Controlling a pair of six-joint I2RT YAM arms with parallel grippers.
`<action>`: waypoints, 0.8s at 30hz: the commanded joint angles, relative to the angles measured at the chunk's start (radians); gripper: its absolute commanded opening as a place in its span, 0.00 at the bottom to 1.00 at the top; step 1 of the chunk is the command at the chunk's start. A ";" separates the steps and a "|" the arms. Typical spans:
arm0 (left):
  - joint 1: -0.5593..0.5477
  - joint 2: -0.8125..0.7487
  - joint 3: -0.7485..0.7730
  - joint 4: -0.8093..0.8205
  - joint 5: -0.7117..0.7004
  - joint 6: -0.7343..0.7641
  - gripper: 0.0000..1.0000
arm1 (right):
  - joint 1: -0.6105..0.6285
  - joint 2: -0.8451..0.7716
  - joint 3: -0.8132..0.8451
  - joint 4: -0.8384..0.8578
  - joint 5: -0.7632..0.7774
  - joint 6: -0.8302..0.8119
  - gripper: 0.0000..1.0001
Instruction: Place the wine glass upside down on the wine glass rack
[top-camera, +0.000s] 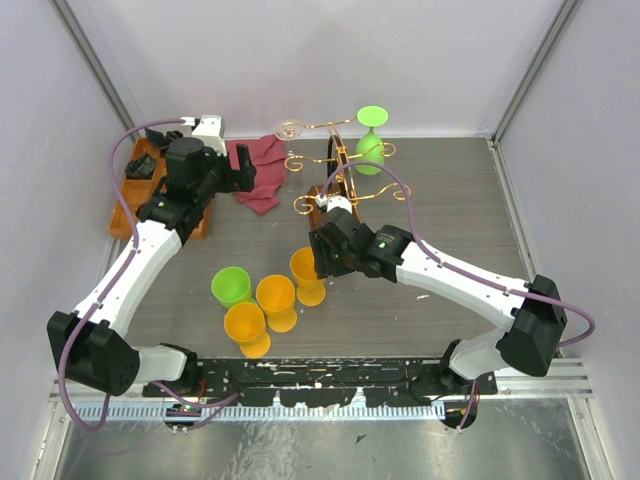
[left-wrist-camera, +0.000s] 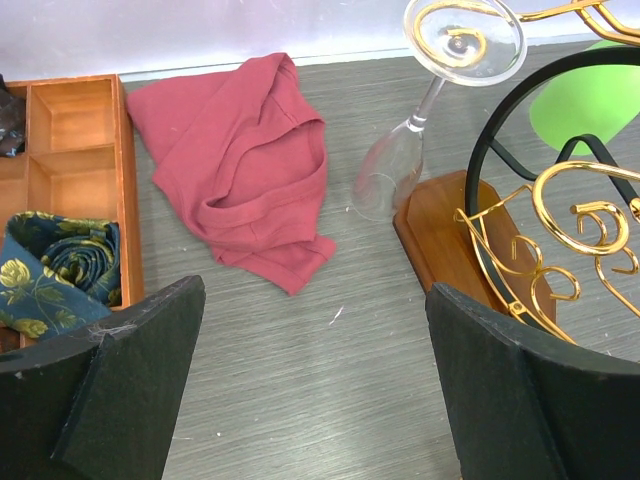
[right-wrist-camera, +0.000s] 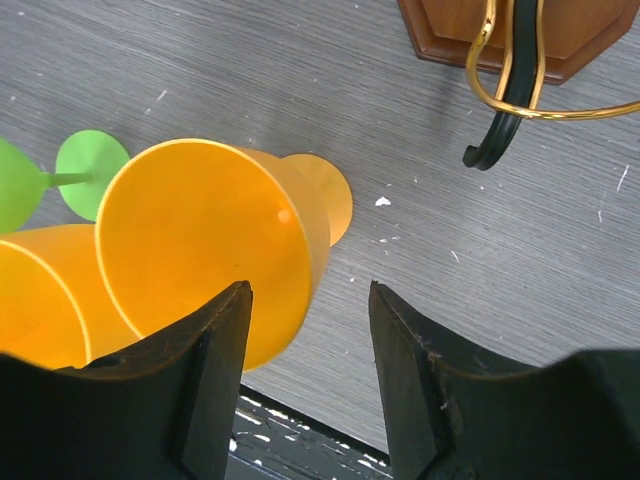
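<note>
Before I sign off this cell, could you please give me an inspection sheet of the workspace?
Surface: grey wood-grain table, some white specks.
Job's things: wine glass rack upright; clear glass and hung green glass hang foot-up on it; three orange glasses and a standing green glass sit on the table.
Clutter: red cloth; wooden tray holding a rolled tie.
Grippers: left gripper open above the table by the cloth; right gripper open over the orange glasses.
Cables: purple cables loop along both arms.
Surroundings: plain pale walls on three sides.
</note>
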 joint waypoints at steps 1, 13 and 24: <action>0.003 -0.015 -0.014 0.033 0.003 0.006 0.98 | 0.006 0.006 -0.008 0.030 0.051 0.008 0.55; 0.005 -0.015 -0.017 0.030 0.003 0.024 0.98 | 0.006 -0.003 0.053 -0.074 0.097 -0.035 0.07; 0.004 -0.030 0.033 0.001 -0.018 0.014 0.98 | 0.006 -0.168 0.231 -0.344 0.134 -0.172 0.01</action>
